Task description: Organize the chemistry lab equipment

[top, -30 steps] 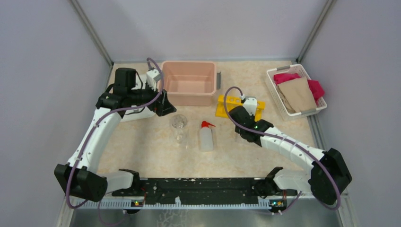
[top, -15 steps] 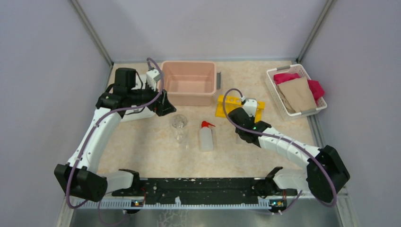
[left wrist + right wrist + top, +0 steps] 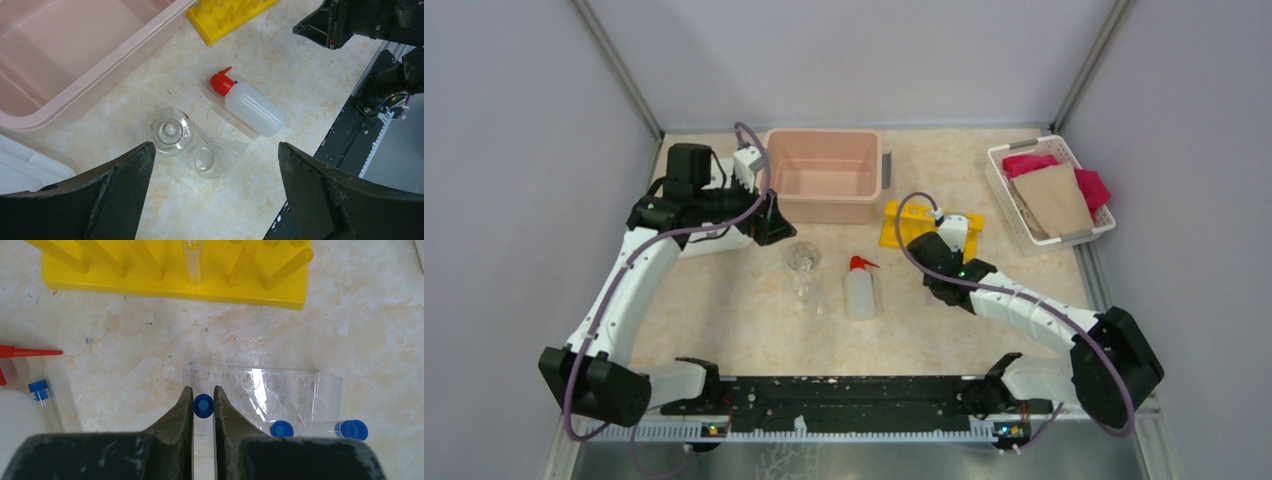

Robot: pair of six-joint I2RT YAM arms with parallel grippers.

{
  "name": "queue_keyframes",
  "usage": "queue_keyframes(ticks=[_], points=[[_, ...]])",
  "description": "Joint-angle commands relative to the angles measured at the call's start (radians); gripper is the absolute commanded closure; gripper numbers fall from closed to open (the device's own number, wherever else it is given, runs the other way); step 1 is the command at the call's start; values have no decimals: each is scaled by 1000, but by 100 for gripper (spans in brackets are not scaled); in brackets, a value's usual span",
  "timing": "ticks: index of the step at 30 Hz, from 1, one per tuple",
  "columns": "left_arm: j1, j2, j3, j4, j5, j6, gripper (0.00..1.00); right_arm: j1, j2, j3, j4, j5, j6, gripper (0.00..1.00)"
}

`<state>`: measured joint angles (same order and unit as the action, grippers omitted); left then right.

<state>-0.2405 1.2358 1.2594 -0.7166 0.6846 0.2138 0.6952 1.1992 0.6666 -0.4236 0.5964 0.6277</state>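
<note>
Clamped between the fingers of the right claw [image 3: 202, 392], one blue-capped tube [image 3: 203, 406] shows its cap to the wrist camera, over the left end of a clear well tray [image 3: 280, 385]. I cannot tell whether it sits in a well or is lifted.

Two more capped tubes [image 3: 282, 429] [image 3: 353, 430] lie at its 4 o'clock on that tray, and a fourth [image 3: 42, 400] lies at 9 o'clock beside the squeeze bottle [image 3: 252, 107]. At 12 o'clock the yellow rack [image 3: 175, 282] seems to carry one clear tube [image 3: 192, 260].

The glass flask [image 3: 167, 131] stands loose on the counter [image 3: 175, 75] at the bottle's 9 o'clock, with a second clear glass piece [image 3: 210, 160] just beside it. The left claw [image 3: 215, 147] hangs above them, spread wide and holding nothing. A pink tub [image 3: 75, 95] is at the flask's 12 o'clock.

By my judgement the job is early: four tubes, the flask and the bottle are not yet put away.
</note>
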Motion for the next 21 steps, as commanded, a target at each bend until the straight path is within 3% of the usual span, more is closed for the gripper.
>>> queue_keyframes(ticks=[1, 2, 11, 16, 21], points=[[-4, -15, 9, 25, -3, 8, 1, -13, -15, -2, 44, -15, 8, 89], [-4, -15, 9, 24, -6, 10, 1, -11, -24, -1, 46, -23, 6, 81], [-4, -7, 16, 26, -8, 10, 1, -12, -93, 95, -22, -68, -8, 62], [-3, -5, 23, 24, -18, 7, 1, -12, -121, 196, -97, -55, -19, 62], [4, -10, 22, 29, -81, -25, 1, -2, -113, 253, -78, -157, -5, 72]])
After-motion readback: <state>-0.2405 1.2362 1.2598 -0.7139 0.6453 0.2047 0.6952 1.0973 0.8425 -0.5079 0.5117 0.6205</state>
